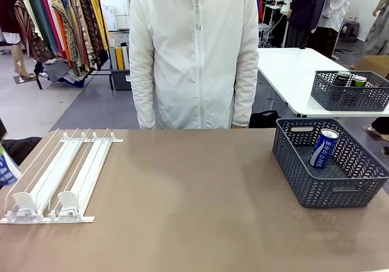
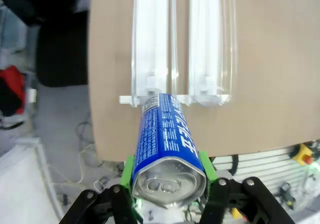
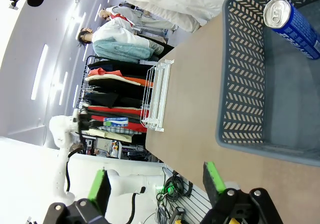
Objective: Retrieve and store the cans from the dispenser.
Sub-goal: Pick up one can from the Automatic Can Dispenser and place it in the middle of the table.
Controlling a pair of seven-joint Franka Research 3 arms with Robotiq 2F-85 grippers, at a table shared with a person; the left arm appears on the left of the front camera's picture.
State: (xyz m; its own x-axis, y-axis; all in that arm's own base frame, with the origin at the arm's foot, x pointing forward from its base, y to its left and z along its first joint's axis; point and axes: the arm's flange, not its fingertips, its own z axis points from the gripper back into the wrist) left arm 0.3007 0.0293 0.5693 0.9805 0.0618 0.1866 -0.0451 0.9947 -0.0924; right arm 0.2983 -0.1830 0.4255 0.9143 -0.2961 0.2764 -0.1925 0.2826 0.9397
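Two green pads of the left gripper (image 2: pixel 169 181) are clamped on a blue cylindrical drink can with white lettering and a silver top (image 2: pixel 166 149), and the grip looks firm: one pad on each side of the body, close to the lid end. The can lies along the line of the fingers, its base pointing out towards the flat white wire-rail dispenser (image 2: pixel 181 43) on the brown table (image 2: pixel 265 73). It sits clear of the rack's near end, off past the table edge, which suits a carry rather than a pull. Both lanes of the dispenser look empty, their white pusher blocks (image 1: pixel 45 204) sitting at one end of the rails.

Over on the other side, the right gripper (image 3: pixel 157 183) hangs with its jaws spread wide and nothing between them, just outside the dark grey mesh basket (image 3: pixel 245 83). It seems to be waiting. Inside that basket a second blue can (image 1: pixel 324 148) stands upright, silver top up. A person in a white jacket (image 1: pixel 193 53) stands at the far side of the table.
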